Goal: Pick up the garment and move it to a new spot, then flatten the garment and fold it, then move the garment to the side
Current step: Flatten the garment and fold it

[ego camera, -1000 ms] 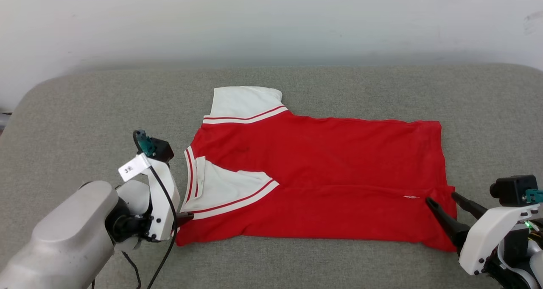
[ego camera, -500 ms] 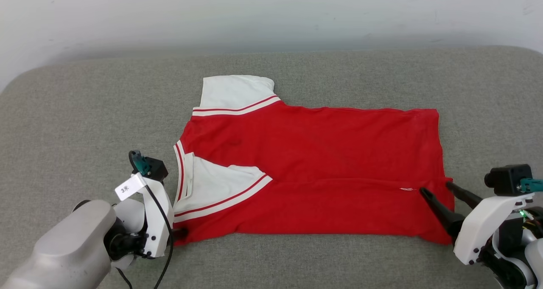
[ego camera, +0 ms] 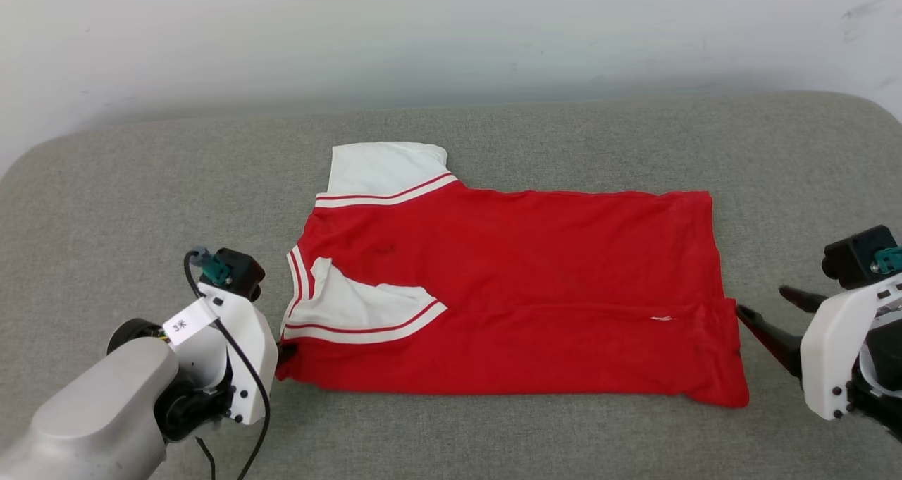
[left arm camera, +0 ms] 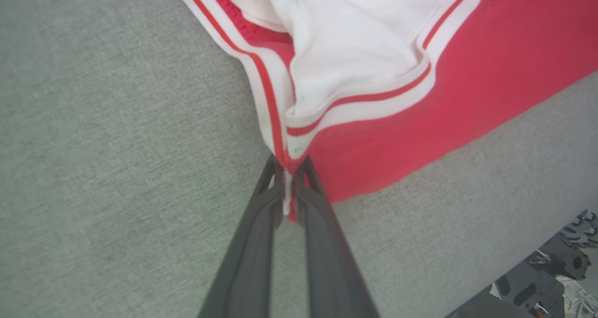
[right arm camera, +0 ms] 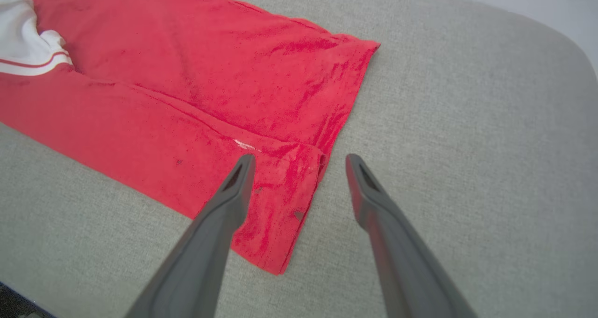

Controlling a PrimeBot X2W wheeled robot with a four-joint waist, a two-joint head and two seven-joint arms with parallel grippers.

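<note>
1. Across the middle of the grey cushion (ego camera: pixel 493 134) lies the red jersey (ego camera: pixel 507 282), spread flat. Its near long edge is turned over onto the body. One white sleeve (ego camera: pixel 386 166) sticks out on the far side, and the other is folded in over the red.
2. The left gripper (left arm camera: pixel 289 166) has its fingers pinched together on the jersey's near-left corner, where the striped trim (left arm camera: pixel 280 122) meets the red cloth. Only a thin sliver of fabric sits between the tips.
3. The right gripper (right arm camera: pixel 299 161) stands wide open and holds nothing. It straddles the hem (right arm camera: pixel 345 103) at the near-right corner, with one finger over the red cloth and the other over bare cushion. Whether either finger touches the surface I cannot tell.
4. The jersey's long axis runs left to right across the robot's front. Its neck-and-sleeve end points to the robot's left and its hem to the robot's right.
5. Likely risks:
   - The left pinch looks shallow, so a lift or tug could let the corner slip free.
   - Pulling from the left alone would probably skew the jersey and open the turned-over edge.
   - If the right gripper closes from here, it may catch only the top layer, or cushion fabric along with the hem.
</note>
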